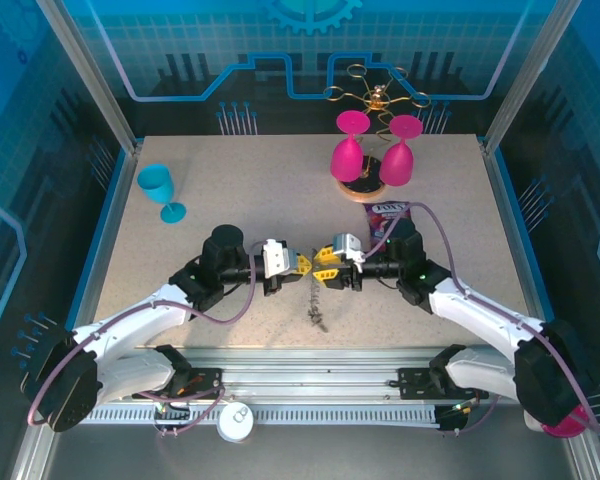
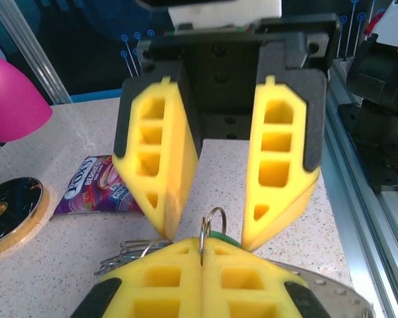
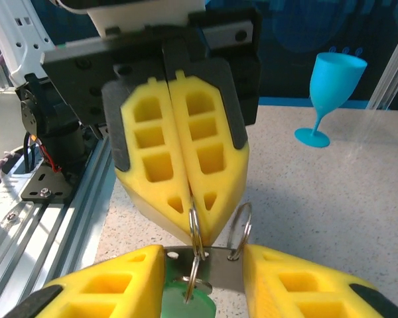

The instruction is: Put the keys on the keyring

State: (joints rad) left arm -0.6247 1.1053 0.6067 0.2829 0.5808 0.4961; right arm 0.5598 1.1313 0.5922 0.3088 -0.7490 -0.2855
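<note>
**A:** What do we make of the surfaces here?

**B:** We see a matte, speckled beige table (image 1: 230, 200). Both claws carry blocky yellow fingers, cut with square and triangular pockets and backed in black. A smooth blue goblet (image 3: 331, 86) stands well apart, near the table's left edge. A glossy purple snack packet (image 2: 99, 185) lies flat beyond the claws.

**A:** And the keyring (image 3: 205, 262)?

**B:** From the right wrist we read it as a flat silvery metal band with thin round wire links threaded through it. From above it looks dark and thin, running from the fingertips toward the near edge. A green key (image 3: 186, 301) with a smooth plastic head hangs from one link just under the band.

**A:** How do the claws stand to it?

**B:** The left gripper (image 2: 202, 255) has its fingers pressed together, pinching one upright wire link between the tips. The right gripper (image 2: 209, 235) is spread and meets the left one tip to tip over the middle of the table. The band spans the gap between its fingers. We cannot tell whether its pads touch the band's ends.
</note>
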